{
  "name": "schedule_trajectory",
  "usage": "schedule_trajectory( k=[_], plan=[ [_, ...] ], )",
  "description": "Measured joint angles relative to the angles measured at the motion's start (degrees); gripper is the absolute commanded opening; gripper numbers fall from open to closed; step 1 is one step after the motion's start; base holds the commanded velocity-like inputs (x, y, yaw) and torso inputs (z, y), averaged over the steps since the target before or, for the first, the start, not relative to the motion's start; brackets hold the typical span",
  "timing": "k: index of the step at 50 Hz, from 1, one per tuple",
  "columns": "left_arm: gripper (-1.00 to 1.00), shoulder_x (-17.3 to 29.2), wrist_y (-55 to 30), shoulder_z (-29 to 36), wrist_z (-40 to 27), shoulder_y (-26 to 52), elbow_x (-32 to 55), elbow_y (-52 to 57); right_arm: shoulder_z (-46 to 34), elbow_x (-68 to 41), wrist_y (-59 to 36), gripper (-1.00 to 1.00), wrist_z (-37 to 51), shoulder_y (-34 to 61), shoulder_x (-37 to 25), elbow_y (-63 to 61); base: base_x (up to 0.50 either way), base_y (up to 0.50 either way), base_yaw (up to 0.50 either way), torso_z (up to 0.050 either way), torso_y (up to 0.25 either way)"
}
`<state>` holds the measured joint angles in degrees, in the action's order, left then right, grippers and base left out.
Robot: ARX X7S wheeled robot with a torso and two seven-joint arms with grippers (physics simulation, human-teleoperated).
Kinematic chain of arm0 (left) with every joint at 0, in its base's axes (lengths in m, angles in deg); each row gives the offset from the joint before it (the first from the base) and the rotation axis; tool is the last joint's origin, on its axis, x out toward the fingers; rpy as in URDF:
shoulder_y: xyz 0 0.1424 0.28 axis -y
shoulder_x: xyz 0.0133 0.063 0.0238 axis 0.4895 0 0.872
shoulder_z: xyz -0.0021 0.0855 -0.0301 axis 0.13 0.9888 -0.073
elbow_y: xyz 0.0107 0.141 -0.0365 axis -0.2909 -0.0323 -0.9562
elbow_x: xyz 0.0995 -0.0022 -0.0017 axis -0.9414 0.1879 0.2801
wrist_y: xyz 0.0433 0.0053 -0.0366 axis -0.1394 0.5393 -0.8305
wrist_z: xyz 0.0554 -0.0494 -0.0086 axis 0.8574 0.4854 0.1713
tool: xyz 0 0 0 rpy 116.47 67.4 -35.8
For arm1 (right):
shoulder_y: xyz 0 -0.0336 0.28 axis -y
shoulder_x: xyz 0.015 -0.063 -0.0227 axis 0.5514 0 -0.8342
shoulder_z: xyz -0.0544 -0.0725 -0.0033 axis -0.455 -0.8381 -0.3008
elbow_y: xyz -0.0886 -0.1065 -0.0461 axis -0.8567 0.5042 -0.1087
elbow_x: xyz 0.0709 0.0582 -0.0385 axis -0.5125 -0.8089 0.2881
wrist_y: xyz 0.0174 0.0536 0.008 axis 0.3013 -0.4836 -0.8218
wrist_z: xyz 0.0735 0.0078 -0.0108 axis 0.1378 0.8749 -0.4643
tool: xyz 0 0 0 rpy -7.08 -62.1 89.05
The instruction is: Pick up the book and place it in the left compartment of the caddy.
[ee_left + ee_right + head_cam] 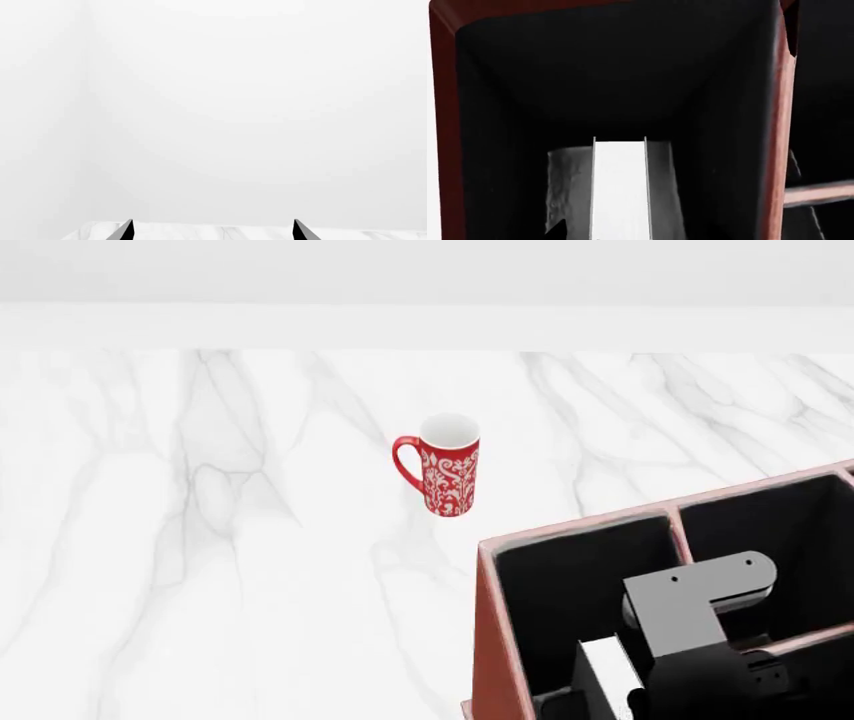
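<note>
The caddy stands at the lower right of the head view, reddish-brown with a black inside. My right arm reaches down into its left compartment. The book stands inside that compartment, its white page edge showing beside the arm. In the right wrist view the book sits deep in the compartment. My right gripper is open, and its one visible fingertip stands clear of the book. My left gripper is open and empty over the table's edge, facing a white wall.
A red patterned mug stands upright on the white marble table, beyond the caddy and to its left. A pale-edged divider separates the left compartment from the smaller sections. A white wall runs behind the table.
</note>
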<state>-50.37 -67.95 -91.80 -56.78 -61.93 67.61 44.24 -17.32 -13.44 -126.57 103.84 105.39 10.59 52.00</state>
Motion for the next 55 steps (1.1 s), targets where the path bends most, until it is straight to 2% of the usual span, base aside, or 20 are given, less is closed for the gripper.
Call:
schedule_trajectory(
  k=[55],
  plan=[
    [1.0, 0.59, 0.5, -0.65, -0.79, -0.7, 0.94, 0.56, 8.44, -10.9, 2.25, 1.0, 9.55, 3.14, -5.25, -13.45, 0.0, 0.0, 0.0, 0.0, 0.0]
  ],
)
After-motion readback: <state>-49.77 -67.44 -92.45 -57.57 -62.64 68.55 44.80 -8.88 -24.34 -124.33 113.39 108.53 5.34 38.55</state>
